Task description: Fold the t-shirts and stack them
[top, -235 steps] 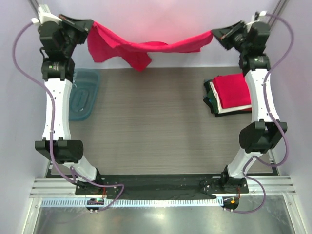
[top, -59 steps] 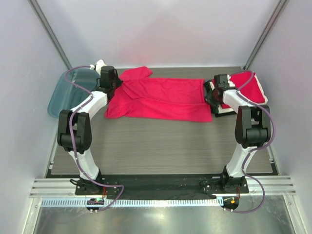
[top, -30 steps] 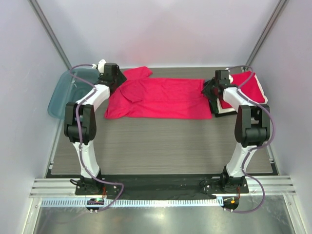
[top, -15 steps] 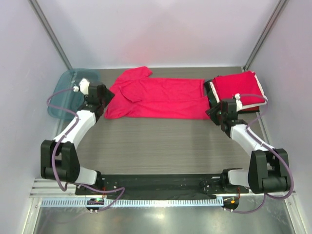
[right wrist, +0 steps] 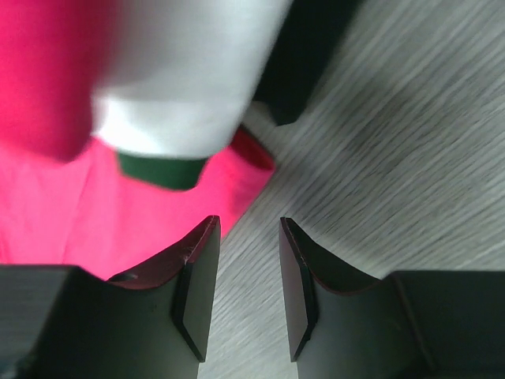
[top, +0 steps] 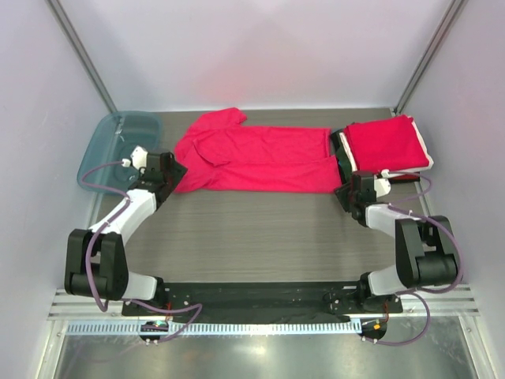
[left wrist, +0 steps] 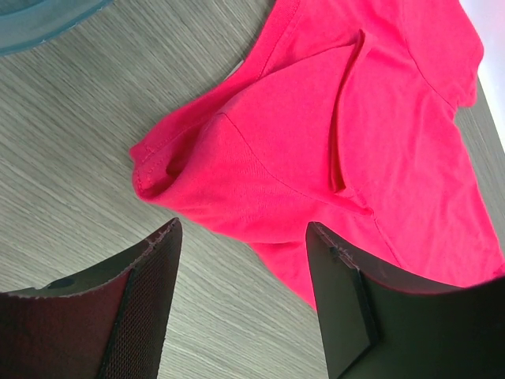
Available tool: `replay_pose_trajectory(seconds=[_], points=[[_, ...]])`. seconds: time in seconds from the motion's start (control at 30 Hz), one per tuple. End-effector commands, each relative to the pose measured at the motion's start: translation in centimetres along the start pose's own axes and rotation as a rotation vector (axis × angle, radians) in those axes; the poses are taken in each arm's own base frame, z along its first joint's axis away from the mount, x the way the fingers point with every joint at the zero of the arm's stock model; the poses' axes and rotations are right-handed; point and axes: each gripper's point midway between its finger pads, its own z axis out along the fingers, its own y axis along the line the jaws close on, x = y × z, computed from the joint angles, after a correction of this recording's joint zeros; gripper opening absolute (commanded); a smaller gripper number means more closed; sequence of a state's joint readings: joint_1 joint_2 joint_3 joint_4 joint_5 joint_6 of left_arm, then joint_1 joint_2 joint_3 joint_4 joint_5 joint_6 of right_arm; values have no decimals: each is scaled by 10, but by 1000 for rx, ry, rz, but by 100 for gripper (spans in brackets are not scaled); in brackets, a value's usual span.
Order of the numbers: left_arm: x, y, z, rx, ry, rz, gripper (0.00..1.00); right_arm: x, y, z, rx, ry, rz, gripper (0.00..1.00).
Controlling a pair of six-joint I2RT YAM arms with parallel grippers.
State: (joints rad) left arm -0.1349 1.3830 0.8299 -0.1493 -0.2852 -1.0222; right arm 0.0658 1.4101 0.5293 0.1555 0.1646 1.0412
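The red t-shirt [top: 252, 160] lies spread flat at the far side of the tabletop [top: 260, 233]. Its hem end touches the pile of folded shirts [top: 387, 144]. It looks soft, light and floppy, so it will sag and crumple. It is best to pinch it at its two near corners. The left jaws are wide open by the sleeve corner. The right jaws are a little open by the hem corner. Both hold nothing.

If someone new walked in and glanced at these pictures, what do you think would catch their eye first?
The bright crimson t-shirt would, spread flat across the far half of the table with its sleeve end to the left. Next comes the folded stack at the far right, red on top of white and dark layers. The left gripper and right gripper sit low and open at the shirt's near corners.
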Motion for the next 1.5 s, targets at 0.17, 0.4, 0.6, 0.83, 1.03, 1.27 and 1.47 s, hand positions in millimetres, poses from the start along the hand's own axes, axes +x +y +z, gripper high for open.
replay_pose_trajectory(seconds=[0.17,0.4,0.6,0.83,1.03,1.27,1.47], points=[[-5,8,13,-13,-5,-35,66,-15,15,20,-31,-110,88,39],[-5,15,18,-23,-1,-25,66,-17,10,27,13,-121,62,12],[9,22,25,-24,37,-36,65,-25,23,10,-20,-125,8,1],[23,30,39,-43,67,-28,61,-20,22,-3,-29,-88,-36,1],[31,50,41,-101,61,-64,59,-10,19,2,-23,-44,-42,1],[48,35,46,9,85,-162,52,-8,20,3,-34,-34,-55,1],[40,40,57,-34,26,-169,50,-5,19,6,-36,-25,-61,1]])
